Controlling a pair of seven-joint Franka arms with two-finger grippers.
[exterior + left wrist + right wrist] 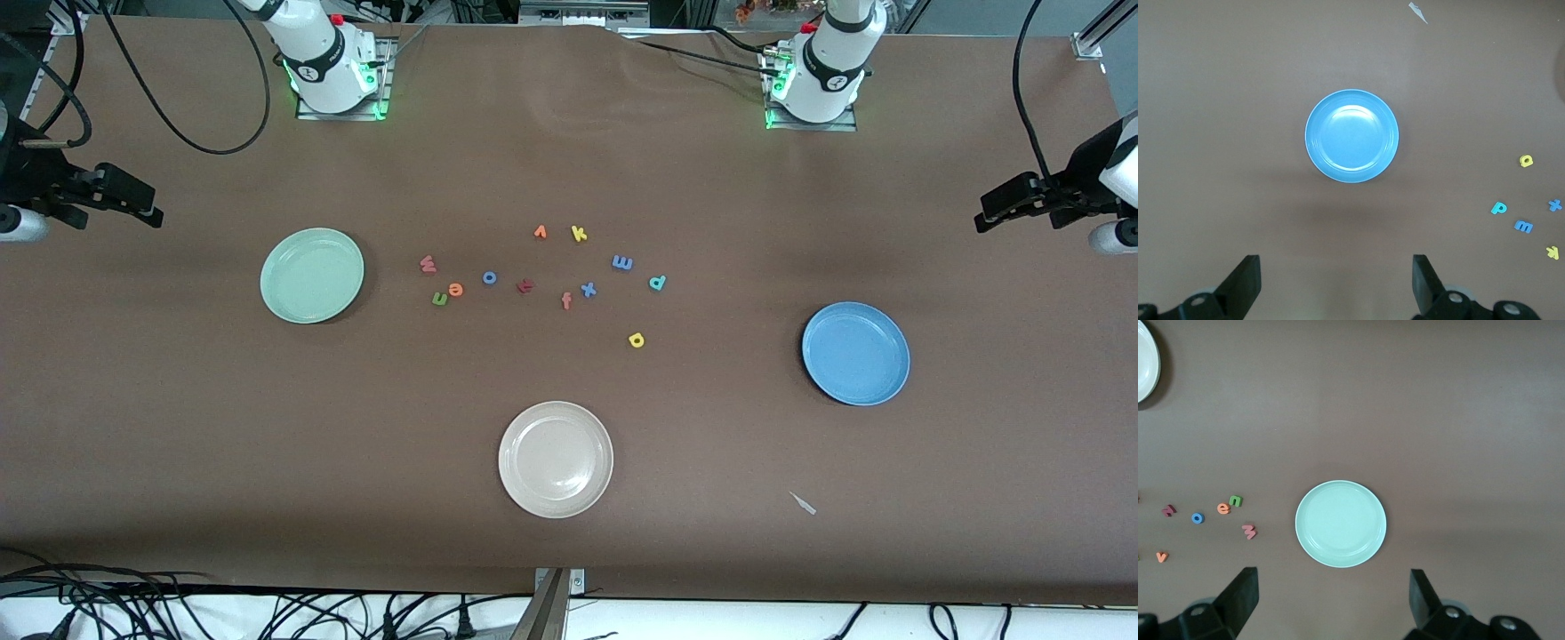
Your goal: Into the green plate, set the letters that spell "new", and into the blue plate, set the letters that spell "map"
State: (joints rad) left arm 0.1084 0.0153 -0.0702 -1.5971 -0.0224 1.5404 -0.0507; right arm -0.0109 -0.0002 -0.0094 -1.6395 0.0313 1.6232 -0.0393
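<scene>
Between green plate (312, 276) and blue plate (855, 353), letters cluster.

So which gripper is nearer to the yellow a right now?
Left. The left gripper is up at its own end of the table, open, with the blue plate between it and the yellow a. The right gripper, open, is out past the green plate.

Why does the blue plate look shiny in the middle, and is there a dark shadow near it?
Left wrist view: the blue plate shows a pale glare ring from overhead light, with a soft shadow beside its rim. Front view: it looks flatter, barely shiny.
</scene>
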